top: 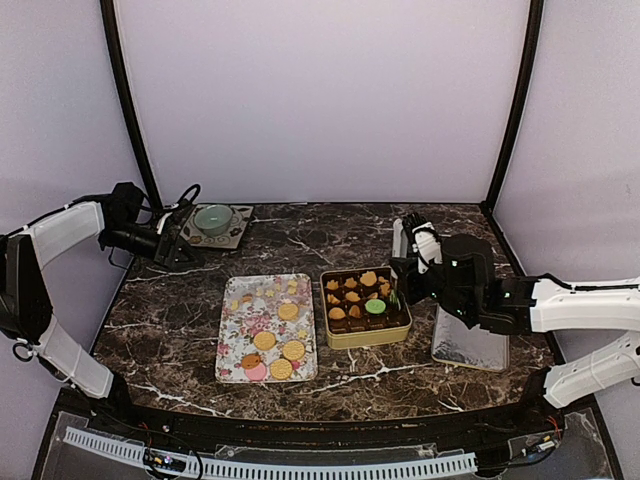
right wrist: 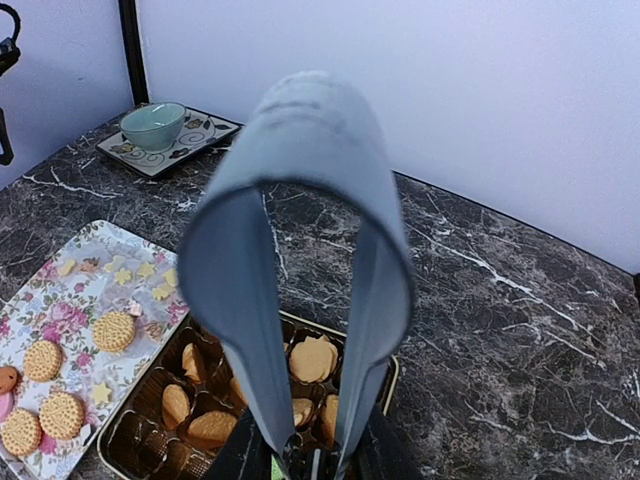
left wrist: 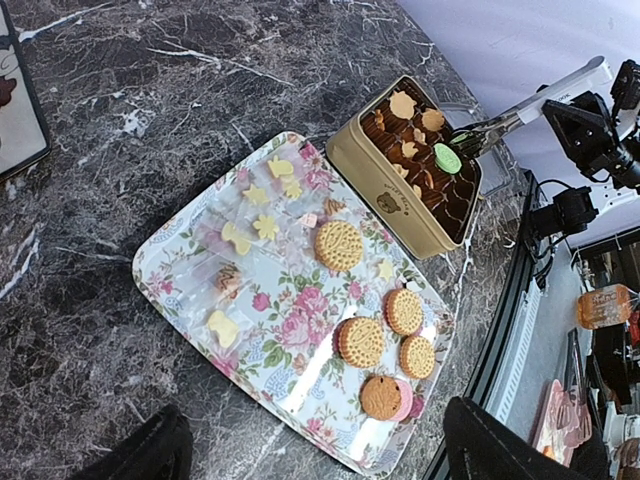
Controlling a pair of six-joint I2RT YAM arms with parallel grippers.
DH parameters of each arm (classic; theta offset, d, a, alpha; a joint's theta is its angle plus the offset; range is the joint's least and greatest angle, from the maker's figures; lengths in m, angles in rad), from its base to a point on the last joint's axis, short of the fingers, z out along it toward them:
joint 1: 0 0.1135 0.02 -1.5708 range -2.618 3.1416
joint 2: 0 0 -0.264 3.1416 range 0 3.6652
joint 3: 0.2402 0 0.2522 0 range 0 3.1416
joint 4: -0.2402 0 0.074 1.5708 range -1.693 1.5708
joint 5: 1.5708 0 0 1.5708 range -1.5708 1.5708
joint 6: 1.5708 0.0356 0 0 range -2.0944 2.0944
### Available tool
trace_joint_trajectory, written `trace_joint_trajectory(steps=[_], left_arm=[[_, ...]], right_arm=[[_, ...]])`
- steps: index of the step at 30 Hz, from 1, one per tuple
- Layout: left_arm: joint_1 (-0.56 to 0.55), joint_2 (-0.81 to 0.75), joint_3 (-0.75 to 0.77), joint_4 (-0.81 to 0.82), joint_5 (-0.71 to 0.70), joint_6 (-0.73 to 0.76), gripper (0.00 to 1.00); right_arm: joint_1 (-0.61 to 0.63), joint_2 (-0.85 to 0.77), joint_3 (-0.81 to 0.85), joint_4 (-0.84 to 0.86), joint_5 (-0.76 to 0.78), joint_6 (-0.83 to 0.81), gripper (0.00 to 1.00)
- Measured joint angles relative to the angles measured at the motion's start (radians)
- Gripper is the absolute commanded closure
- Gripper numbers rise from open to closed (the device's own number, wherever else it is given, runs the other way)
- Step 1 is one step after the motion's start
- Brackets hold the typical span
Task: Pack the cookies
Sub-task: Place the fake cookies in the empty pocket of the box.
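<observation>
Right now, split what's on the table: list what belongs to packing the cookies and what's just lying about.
Job in hand: cookies, flowered tray, gold tin, grey tongs.

Lying about: green bowl, patterned mat under it, silvery rectangle on the right (maybe the tin's lid, can't tell).

Overhead and both oblique wrist views share the floral tray (top: 240, 320).

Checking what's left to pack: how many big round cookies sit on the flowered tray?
6. Four golden cookies: one alone mid-tray, three grouped nearer the arms. A brown one overlaps a pink one at the flowered tray's near edge. Another could hide beneath them.
</observation>
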Motion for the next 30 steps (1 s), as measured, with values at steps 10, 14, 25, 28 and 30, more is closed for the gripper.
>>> trace_joint_trajectory(steps=[10,14,25,28,30], left_arm=[[0.000,0.000,0.000,-0.001,0.007,0.007,0.10],[0.000,0.000,0.000,-0.003,0.009,0.008,0.11],[0.000,0.000,0.000,-0.014,0.010,0.011,0.11],[0.000,0.000,0.000,-0.018,0.010,0.014,0.11],[0.000,0.000,0.000,-0.019,0.010,0.014,0.11]], right_arm=[[-0.003,-0.002,0.000,0.007,0.005,-0.014,0.64],[-0.004,-0.017,0.002,0.005,0.008,-0.032,0.64],[-0.004,-0.051,0.043,-0.019,0.002,-0.060,0.70],[-0.004,-0.045,0.043,-0.029,-0.003,-0.060,0.70],[-0.004,-0.043,0.043,-0.037,-0.003,-0.062,0.71]])
